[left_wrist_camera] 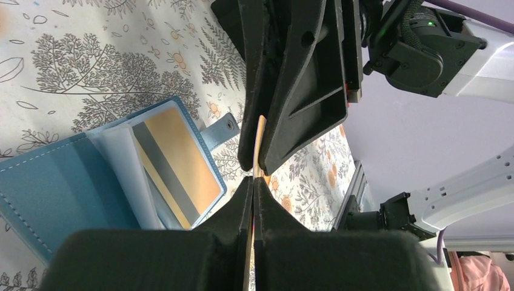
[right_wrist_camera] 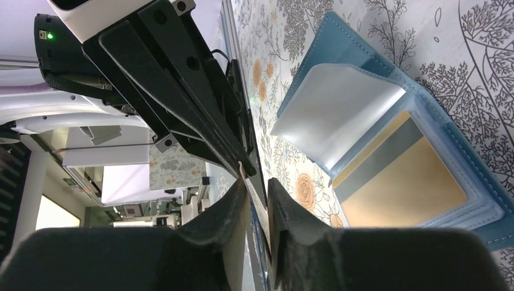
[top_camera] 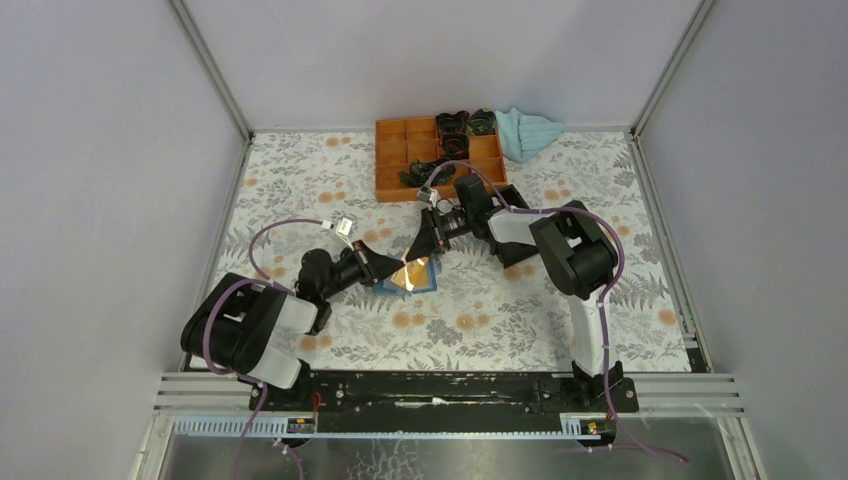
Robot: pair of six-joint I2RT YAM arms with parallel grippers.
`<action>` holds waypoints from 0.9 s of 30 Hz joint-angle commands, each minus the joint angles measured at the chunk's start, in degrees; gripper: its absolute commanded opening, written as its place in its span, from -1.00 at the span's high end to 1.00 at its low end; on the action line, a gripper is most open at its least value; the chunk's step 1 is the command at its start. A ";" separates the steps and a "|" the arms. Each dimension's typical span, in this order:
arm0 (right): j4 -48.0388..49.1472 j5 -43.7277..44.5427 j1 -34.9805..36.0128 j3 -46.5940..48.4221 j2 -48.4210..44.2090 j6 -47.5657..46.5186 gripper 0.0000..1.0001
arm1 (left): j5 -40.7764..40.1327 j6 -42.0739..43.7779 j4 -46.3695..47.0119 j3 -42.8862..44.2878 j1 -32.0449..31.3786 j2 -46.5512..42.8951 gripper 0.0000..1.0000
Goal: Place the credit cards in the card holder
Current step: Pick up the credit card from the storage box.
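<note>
**While a tan card is hanging over the card holder**

As the left gripper is clamping the tan card edge-on and the right gripper is standing slightly parted around it, you are holding it just above the open card holder, where a second card is sitting inside. It is likely handling light, stiff and slick; be pinching its flat faces near an edge.

The desk has a pale top printed with grey leaves and orange blossoms. An orange compartment tray sits at its far edge. A light blue cloth lies crumpled just right of the tray. On the near side of the tray, well apart from it, the card holder lies open.
</note>
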 commanded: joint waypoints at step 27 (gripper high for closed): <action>18.96 13.04 -2.80 -8.91 -6.71 7.53 0.35 | -1.20 -4.48 9.08 -2.65 1.89 0.07 1.00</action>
